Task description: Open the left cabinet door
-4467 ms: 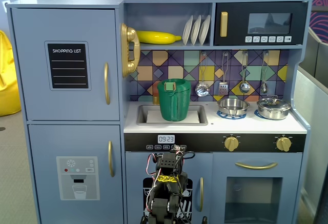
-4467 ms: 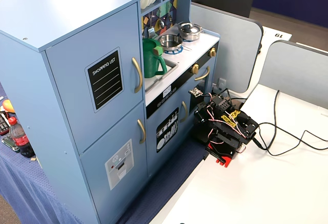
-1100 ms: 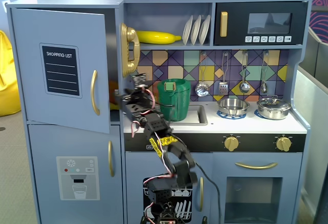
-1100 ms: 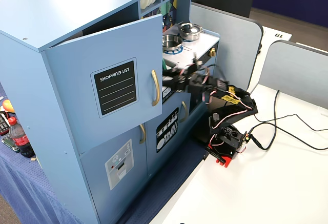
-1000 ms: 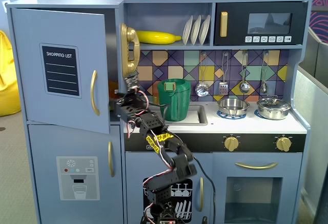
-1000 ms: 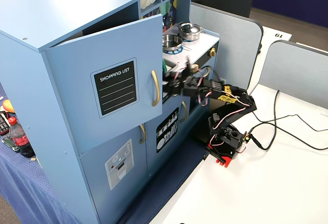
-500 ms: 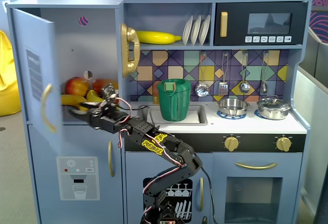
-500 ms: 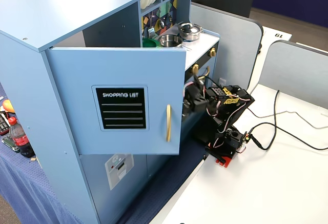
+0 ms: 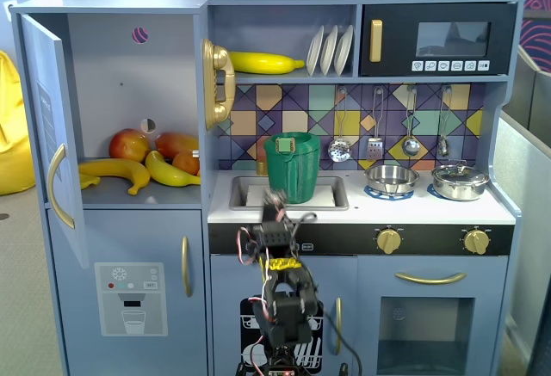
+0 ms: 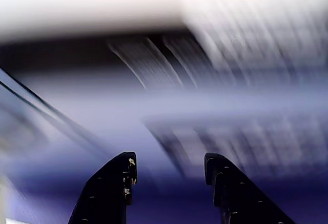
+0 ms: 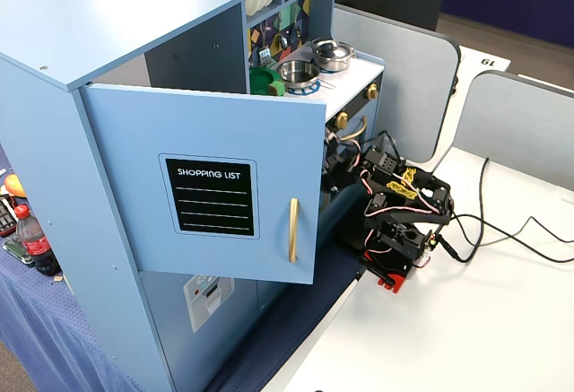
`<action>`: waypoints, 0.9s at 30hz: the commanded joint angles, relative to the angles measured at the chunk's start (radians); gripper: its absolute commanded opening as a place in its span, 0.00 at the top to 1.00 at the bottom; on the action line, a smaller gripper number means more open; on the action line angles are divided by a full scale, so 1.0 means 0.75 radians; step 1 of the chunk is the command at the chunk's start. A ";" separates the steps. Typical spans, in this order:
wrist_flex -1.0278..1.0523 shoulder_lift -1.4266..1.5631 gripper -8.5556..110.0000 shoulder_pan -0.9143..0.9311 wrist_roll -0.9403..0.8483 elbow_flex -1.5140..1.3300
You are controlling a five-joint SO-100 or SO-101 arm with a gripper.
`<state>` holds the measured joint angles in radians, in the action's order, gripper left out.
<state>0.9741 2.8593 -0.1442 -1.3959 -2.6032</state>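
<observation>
The left cabinet door (image 9: 50,126) is a blue-grey panel that stands swung wide open at the kitchen's upper left, with its gold bar handle (image 9: 56,185) facing out. In the other fixed view the door (image 11: 134,141) shows its black "SHOPPING LIST" panel (image 11: 211,196) and the handle (image 11: 292,230). My gripper (image 10: 170,162) is open and empty in the wrist view, which is badly motion-blurred. In a fixed view the gripper (image 9: 275,201) is blurred in front of the sink, well right of the door. The arm (image 11: 404,204) is folded beside the kitchen.
Apples and bananas (image 9: 146,165) lie in the open cabinet. Below it is the door with the grey dispenser panel (image 9: 129,286). A green pot (image 9: 291,165) stands in the sink, and steel pots (image 9: 460,181) on the hob. Cables (image 11: 502,239) trail over the white table.
</observation>
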 commanded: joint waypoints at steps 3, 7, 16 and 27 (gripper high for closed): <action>0.135 0.223 0.86 0.096 0.059 -0.325; 0.180 0.305 0.87 0.094 0.112 -0.487; 0.450 0.415 0.89 0.115 0.172 -0.524; 0.712 0.423 0.93 0.186 0.084 -0.524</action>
<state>1.3315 3.1845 -0.0322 -1.3438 -2.9867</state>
